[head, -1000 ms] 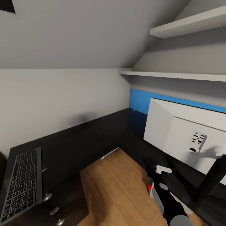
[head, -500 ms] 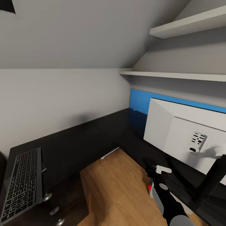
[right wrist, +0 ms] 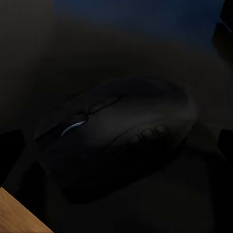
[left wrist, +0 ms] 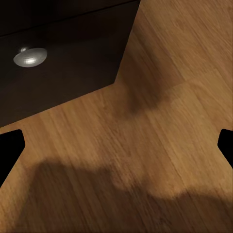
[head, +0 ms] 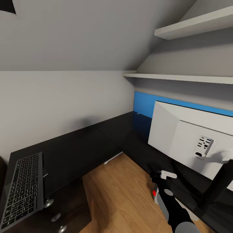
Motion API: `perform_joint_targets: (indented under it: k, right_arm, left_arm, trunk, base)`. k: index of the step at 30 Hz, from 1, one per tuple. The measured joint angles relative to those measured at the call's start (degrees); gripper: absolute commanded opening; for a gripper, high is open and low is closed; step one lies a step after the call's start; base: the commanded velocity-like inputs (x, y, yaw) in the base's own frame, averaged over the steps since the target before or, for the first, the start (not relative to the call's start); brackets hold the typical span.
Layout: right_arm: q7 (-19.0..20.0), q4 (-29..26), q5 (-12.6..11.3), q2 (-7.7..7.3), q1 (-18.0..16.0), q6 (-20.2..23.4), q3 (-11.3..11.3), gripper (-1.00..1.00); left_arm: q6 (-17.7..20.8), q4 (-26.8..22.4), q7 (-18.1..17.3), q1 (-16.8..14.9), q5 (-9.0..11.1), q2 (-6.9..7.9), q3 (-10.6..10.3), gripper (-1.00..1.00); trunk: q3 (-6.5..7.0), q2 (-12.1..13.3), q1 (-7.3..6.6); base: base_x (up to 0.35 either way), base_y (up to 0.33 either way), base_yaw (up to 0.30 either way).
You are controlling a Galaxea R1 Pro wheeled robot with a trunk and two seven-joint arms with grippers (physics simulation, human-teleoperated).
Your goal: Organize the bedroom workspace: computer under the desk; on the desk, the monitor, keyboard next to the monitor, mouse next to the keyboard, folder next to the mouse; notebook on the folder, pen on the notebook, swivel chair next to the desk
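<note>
Nothing has moved in the head view for the last second: the keyboard point(head: 22, 187) lies on the desk point(head: 81, 149) at the left end, and the monitor point(head: 191, 142) stands on the right part, white back toward us. The right arm reaches down in front of it, its gripper too small to read here.

Left wrist view: the left gripper point(left wrist: 116, 141) hangs wide open over the wood floor point(left wrist: 160, 97), beside a drawer knob point(left wrist: 30, 56).

Right wrist view: the mouse point(right wrist: 116, 136) sits on the dark desk top, close below the right gripper point(right wrist: 116, 145). I cannot tell if that gripper is open or closed. My guess is the robot is pausing before it picks up the mouse.
</note>
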Motion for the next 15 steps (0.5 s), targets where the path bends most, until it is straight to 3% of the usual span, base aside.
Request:
perform_joint_targets:
  k: [15]
  right_arm:
    - [0.01,0.00,0.00,0.00,0.00,0.00,0.00,1.00]
  left_arm:
    - [-0.08,0.00,0.00,0.00,0.00,-0.01,0.00,1.00]
  trunk:
    - [0.00,0.00,0.00]
  base:
    - [0.068,0.000,0.000]
